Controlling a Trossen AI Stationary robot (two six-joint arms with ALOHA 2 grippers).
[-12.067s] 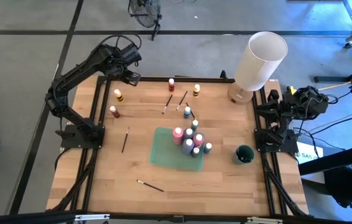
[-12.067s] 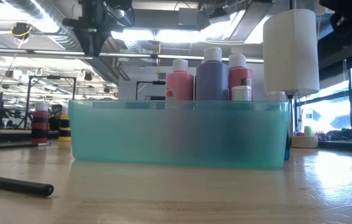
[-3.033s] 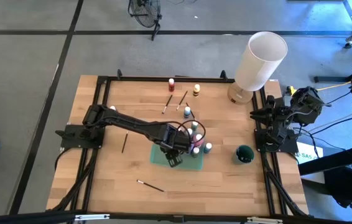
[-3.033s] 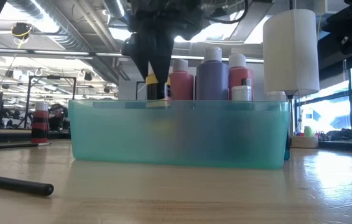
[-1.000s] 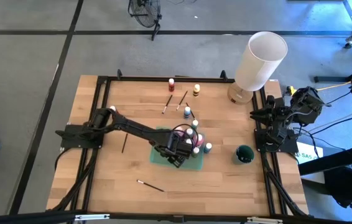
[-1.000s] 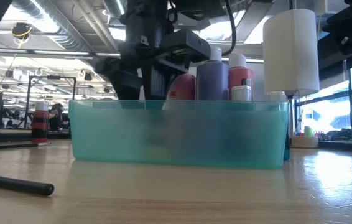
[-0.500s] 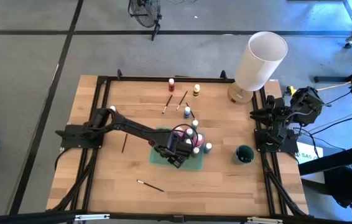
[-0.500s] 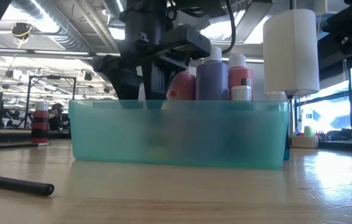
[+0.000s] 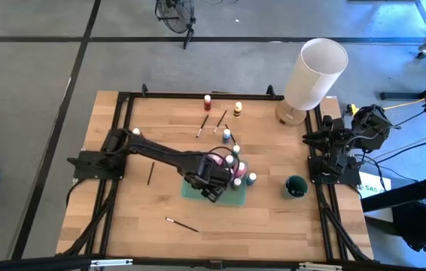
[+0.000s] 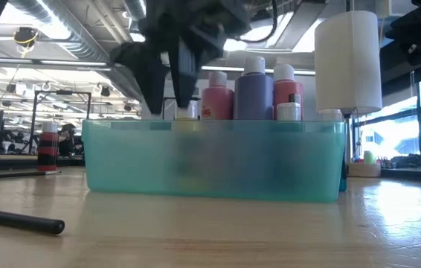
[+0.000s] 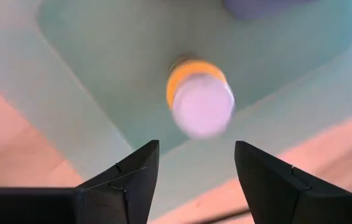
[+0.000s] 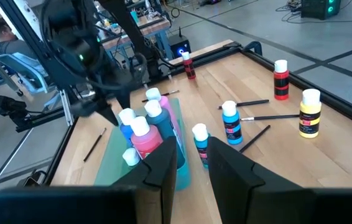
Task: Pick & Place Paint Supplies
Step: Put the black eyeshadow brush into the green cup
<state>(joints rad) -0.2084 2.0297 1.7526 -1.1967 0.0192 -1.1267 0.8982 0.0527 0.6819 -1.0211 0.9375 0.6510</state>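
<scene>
Teal plastic tray (image 9: pixel 195 184) mid-worktop holds a yellow-orange, white-capped paint bottle (image 11: pixel 199 102) standing free below the left gripper (image 11: pixel 193 163), fingers spread wide. Right gripper (image 12: pixel 191 163), fingers narrow and empty, waits at the right edge.

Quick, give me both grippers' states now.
Left gripper: open, holding nothing, above the yellow bottle standing in the teal tray.
Right gripper: parked at the table's right edge, nothing between its fingers; slightly open.

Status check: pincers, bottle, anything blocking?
Left pincer open above teal bin, orange bottle standing released inside. Right pincer parked at table edge. Nothing blocking.
</scene>
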